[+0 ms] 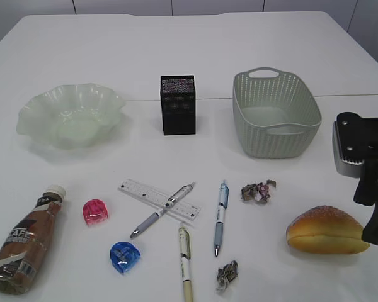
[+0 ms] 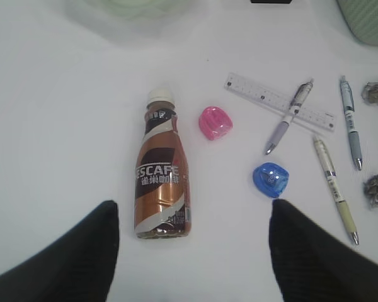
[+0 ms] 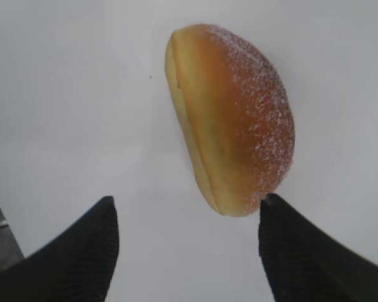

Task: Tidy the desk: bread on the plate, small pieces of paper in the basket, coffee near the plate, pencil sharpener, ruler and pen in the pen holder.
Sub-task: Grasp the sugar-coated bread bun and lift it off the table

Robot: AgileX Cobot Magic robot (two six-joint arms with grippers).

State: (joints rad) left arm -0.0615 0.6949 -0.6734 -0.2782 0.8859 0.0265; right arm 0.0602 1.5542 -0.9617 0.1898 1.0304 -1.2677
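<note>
Nothing is tidied yet, as far as I can judge: my right hand [image 3: 188, 251] hangs open over the golden-orange oblong bread [image 1: 327, 230] on the white desk [image 1: 176, 50], far from the empty wavy pale green plate [image 1: 31, 116]. My left hand [image 2: 194, 251], also open, hovers near the brown coffee bottle [image 2: 161, 182]. Pens, ruler [image 1: 138, 189], sharpeners and paper scraps lie loose, though I can't see inside the black mesh pen holder [image 1: 177, 110]; the grey-green basket [image 1: 252, 135] looks empty.

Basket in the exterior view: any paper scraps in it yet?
No, the basket is empty; both paper scraps lie on the desk in front of it.
</note>
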